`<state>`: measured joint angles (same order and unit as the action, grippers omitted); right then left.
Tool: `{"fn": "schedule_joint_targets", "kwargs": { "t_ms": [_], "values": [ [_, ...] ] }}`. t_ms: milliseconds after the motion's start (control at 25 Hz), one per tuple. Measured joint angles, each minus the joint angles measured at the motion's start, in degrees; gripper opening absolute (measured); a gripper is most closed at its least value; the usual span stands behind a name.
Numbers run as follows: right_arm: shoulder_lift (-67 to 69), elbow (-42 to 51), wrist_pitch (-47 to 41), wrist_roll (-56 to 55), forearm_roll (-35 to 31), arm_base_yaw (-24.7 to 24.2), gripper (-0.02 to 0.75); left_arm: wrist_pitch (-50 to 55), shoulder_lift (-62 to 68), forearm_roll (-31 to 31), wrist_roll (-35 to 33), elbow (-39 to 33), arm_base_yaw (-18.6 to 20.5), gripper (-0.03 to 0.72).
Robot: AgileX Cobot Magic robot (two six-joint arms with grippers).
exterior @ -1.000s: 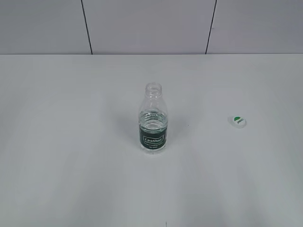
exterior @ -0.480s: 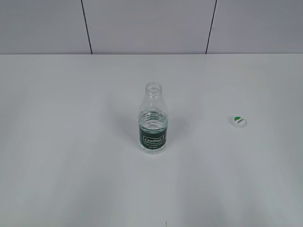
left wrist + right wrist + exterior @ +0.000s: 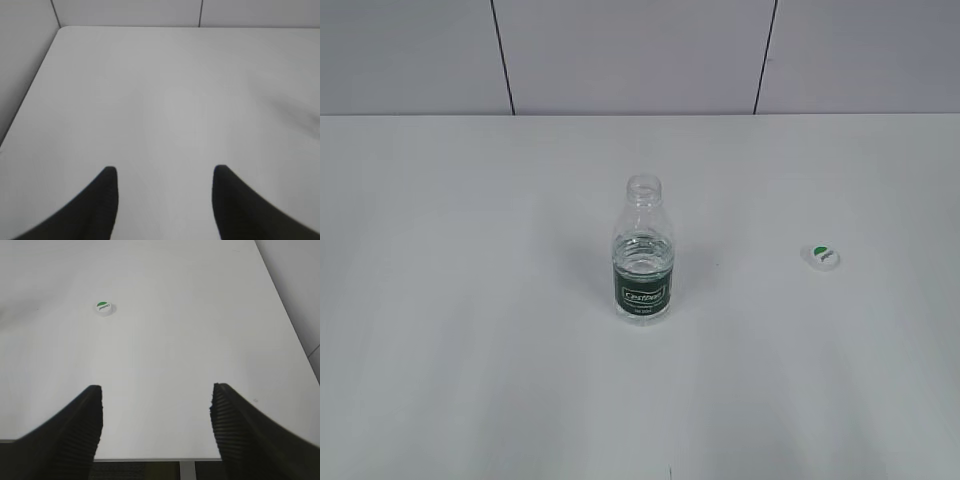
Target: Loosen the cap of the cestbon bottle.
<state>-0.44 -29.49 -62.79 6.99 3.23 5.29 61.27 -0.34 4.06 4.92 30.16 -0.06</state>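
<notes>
One cap point(image 3: 821, 257), small, round and white with a green half-circle on top, lying flat on the white table point(image 3: 470, 380), off the bottle and well apart from it. Seen in the right wrist view ahead of the right gripper point(image 3: 156, 412) and off to its left point(image 3: 104, 307), far beyond the fingertips, touching nothing. One cestbon bottle point(image 3: 643, 255), clear plastic with a dark green label band, standing upright near the table's middle, neck open, some water inside; outside both wrist views. Right gripper spread wide, dark ribbed fingers point(image 3: 82, 425) apart and empty, hovering near the table's front edge. Left gripper point(image 3: 165, 200) parted too, somewhat narrower, dark fingers point(image 3: 100, 200) empty, only bare tabletop between and ahead. Neither gripper visible in the exterior view. Grey panelled wall point(image 3: 640, 55) behind the table.
</notes>
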Motion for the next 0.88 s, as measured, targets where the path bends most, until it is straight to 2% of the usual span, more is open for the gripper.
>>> {"fn": "schedule_joint_targets", "kwargs": {
  "t_ms": [680, 880],
  "values": [
    [0.0, 0.0, 0.1, 0.0, 0.0, -0.7, 0.518, 0.0, 0.0, -0.4, -0.2, 0.0, 0.7, 0.384],
    [0.0, 0.0, 0.1, 0.0, 0.0, -2.3, 0.518, 0.0, 0.0, -1.0, -0.2, 0.0, 0.7, 0.384]
  ]
}}
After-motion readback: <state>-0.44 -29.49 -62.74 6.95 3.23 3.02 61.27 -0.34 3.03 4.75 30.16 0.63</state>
